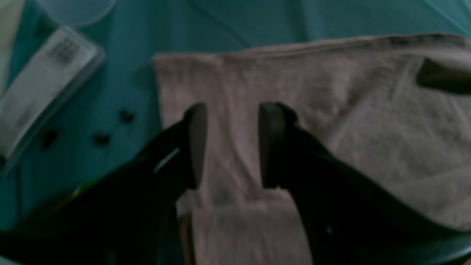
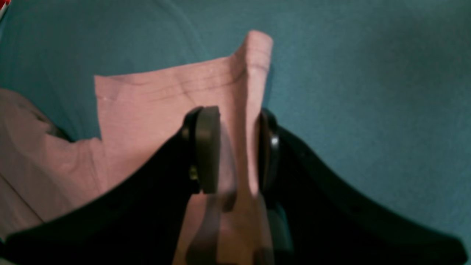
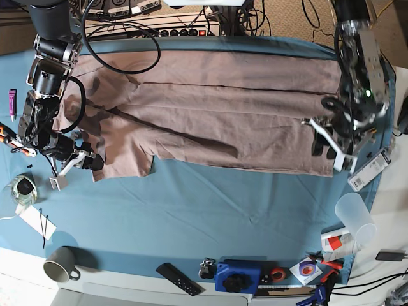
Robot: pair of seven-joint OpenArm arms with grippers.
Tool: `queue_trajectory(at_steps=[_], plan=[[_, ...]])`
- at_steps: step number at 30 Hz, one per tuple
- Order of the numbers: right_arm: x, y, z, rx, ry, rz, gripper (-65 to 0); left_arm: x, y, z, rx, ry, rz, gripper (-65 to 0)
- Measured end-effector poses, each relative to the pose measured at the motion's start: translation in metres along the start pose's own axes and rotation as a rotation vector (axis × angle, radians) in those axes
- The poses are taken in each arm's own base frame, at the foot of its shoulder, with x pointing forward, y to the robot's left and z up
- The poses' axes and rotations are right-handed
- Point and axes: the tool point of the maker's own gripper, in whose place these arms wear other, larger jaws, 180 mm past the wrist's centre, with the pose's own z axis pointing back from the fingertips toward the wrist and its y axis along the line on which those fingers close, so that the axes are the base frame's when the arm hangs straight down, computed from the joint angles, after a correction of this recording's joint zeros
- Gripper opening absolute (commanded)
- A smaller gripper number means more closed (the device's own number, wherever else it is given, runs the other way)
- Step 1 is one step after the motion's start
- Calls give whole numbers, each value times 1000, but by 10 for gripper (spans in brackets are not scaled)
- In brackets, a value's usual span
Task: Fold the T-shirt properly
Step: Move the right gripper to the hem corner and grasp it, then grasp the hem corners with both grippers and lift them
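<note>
**Now both grippers sit at the shirt's ends**

Here the shirt (image 3: 210, 121) lies spread sideways across the cloth (image 3: 210, 217), partly folded along its length, one long crease running through the middle.

The left gripper (image 1: 232, 145) hangs over the hem corner, fingers (image 1: 195, 143) spread apart, fabric showing flat in the gap between them and reaching past them on both sides. The shirt's edge runs just ahead of the fingertips, with bare cloth beyond. Off to one side of this gripper lies a clear labelled box (image 1: 44, 84), and near it a plastic cup (image 3: 354, 217).

The right gripper (image 2: 235, 147) is part open around a raised ridge of sleeve; the pink fold stands up between the pads (image 2: 208, 147) and pokes out ahead of them. Shirt spreads to one side of it, bare cloth to the other.
</note>
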Motion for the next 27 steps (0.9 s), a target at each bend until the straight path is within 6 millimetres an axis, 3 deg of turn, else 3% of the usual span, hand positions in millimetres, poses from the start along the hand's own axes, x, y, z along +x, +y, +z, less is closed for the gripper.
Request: queue_trajectory(at_steps=[3, 8, 11, 15, 21, 24, 26, 27], plan=[[0, 0, 0, 1, 3, 3, -477, -2, 9, -18, -17, 63, 43, -404], [-1, 0, 0, 1, 6, 2, -477, 13, 33, -38, 1, 73, 78, -404], [-1, 0, 0, 1, 7, 2, -477, 8, 44, -51, 7, 107, 118, -404], [-2, 0, 0, 0, 10, 1, -477, -15, 42, -69, -46, 186, 148, -404], [-2, 0, 0, 1, 13, 3, -477, -18, 45, -84, -76, 175, 218, -413], [-1, 3, 0, 16, 8, -10, -498, -19, 46, -84, -70, 170, 227, -533], [-4, 3, 0, 16, 22, -10, -593, -21, 47, -83, -64, 174, 231, -634], [-5, 3, 0, 16, 27, -10, -650, -22, 47, -83, -65, 180, 232, -650]])
